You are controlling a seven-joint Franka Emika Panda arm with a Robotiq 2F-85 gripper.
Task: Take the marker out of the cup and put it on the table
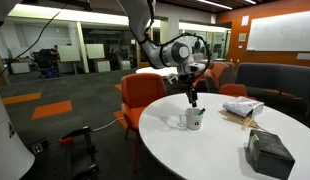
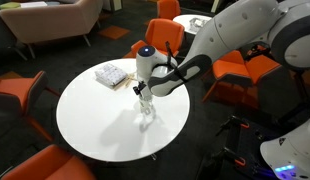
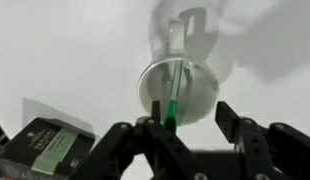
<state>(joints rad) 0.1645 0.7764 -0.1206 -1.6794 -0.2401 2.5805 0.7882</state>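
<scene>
The white cup [image 1: 195, 120] stands near the middle of the round white table [image 1: 185, 155]; it also shows in an exterior view [image 2: 145, 110] on the table [image 2: 100, 125]. In the wrist view the cup [image 3: 202, 85] is seen from above, handle pointing away. The green marker [image 3: 173, 100] stands slanted inside it, its top sticking out of the rim. My gripper [image 3: 188, 106] hangs just above the cup, open, with the marker's top between the fingers and close to the left one. The gripper also shows in both exterior views [image 1: 192, 98] [image 2: 143, 92].
A black box [image 1: 268, 152] lies on the table near the cup and shows in the wrist view [image 3: 45, 148]. A crinkled packet [image 1: 242, 107] [image 2: 113, 74] lies at the table's far side. Orange chairs [image 1: 143, 95] [image 2: 20, 95] ring the table.
</scene>
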